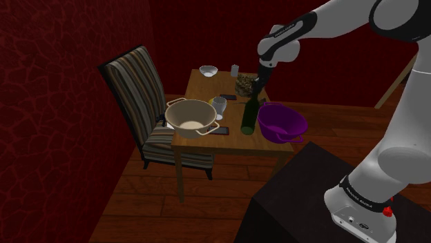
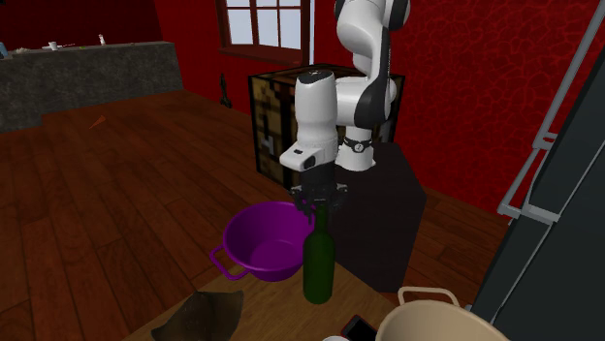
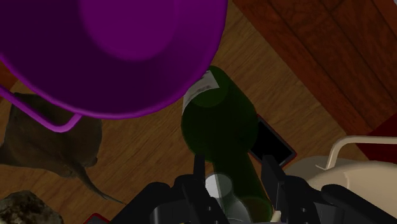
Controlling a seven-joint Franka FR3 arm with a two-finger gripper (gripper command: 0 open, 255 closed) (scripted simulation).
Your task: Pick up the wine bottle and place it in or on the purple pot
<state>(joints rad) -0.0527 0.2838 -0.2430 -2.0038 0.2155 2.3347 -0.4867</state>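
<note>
On the surface [image 1: 200, 88] we saw a cream pot [image 1: 192, 117] and purple pot [image 1: 281, 122] flanking the wine bottle [image 1: 249, 116], the hand [image 2: 318, 210] open around its neck.

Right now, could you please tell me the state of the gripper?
Gripper: fingers open around the neck of the wine bottle, which stands on the table.

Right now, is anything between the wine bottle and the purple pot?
Nothing. The wine bottle stands right beside the purple pot; the shoulder and second exterior views show no object between them.
</note>
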